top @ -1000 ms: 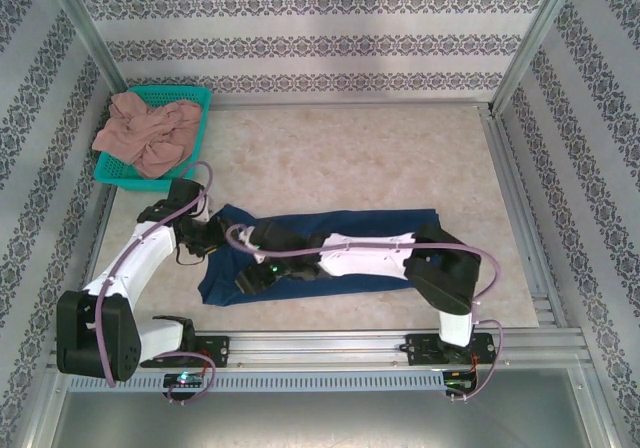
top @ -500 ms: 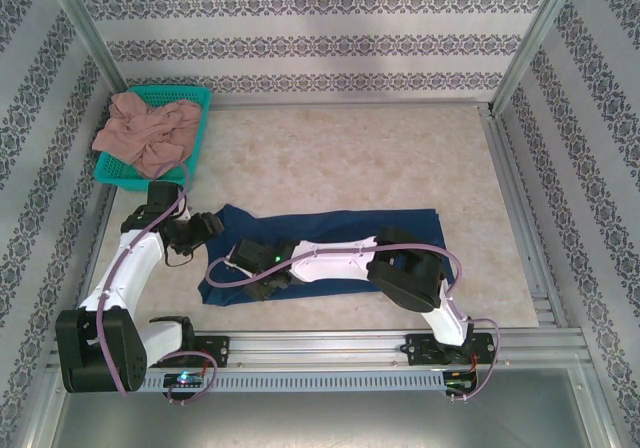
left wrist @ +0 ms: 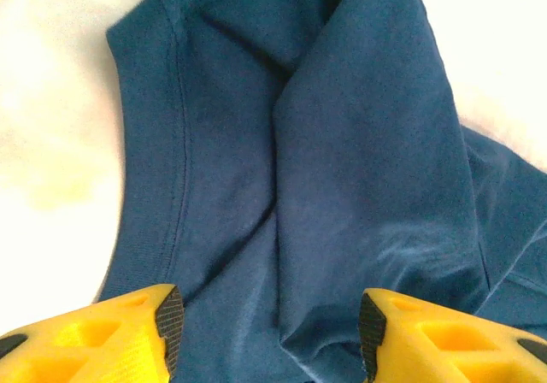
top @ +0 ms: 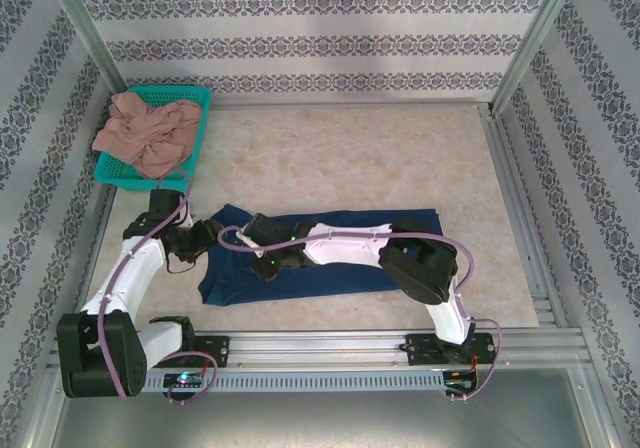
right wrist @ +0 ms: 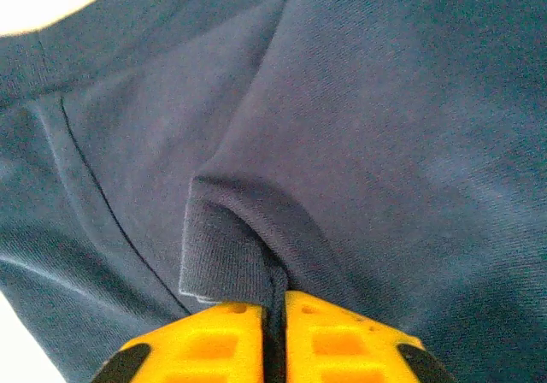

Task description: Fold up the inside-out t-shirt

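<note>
The inside-out t-shirt [top: 330, 280] lies as a long navy band across the near part of the table. My right gripper [top: 262, 266] reaches over it to its left part. In the right wrist view the yellow jaws of the right gripper [right wrist: 275, 315] are shut on a raised fold of the t-shirt [right wrist: 385, 144], beside a hem edge. My left gripper [top: 207, 236] sits at the shirt's left end. In the left wrist view the left gripper [left wrist: 265, 332] stands open over the wrinkled t-shirt [left wrist: 342, 144], with cloth below and between its fingers but not pinched.
A teal basket [top: 197, 100] at the back left holds a pinkish-tan garment [top: 150, 133]. Bare beige tabletop [top: 350, 158] stretches behind the shirt. Aluminium rails [top: 330, 344] run along the near edge, and patterned walls close in the sides.
The right gripper has closed onto a fold of the t-shirt and shifted slightly away from the near edge. The left gripper stays open at the shirt's left end, moved only a little.
</note>
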Robot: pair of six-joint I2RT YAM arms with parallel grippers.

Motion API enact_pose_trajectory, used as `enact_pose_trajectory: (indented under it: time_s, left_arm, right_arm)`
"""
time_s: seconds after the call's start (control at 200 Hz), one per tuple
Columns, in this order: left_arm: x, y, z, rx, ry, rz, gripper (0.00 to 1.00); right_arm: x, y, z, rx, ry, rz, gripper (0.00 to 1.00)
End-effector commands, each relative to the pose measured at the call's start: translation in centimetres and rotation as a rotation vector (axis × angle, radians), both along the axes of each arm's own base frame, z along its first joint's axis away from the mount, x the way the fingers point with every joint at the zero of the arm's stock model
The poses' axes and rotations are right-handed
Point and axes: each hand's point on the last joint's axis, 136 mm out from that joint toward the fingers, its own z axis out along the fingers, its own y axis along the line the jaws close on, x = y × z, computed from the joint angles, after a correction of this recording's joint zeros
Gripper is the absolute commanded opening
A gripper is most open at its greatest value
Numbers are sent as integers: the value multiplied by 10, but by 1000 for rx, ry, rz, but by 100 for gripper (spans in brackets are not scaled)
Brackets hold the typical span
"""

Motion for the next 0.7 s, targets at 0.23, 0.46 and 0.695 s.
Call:
enact_pose_trajectory:
  time_s: [0.23, 0.46, 0.695]
  left_arm:
    - [-3, -27, 14, -138, -79, -10, 59]
    - [7, -50, 12, -180, -106, -69, 62]
    - [24, -78, 13, -184, -152, -170, 65]
  right_arm:
    - [20, 6, 45, 339, 286, -200, 0]
    - [58, -12, 57, 516, 453, -383, 0]
    - [85, -30, 46, 600, 581, -521, 0]
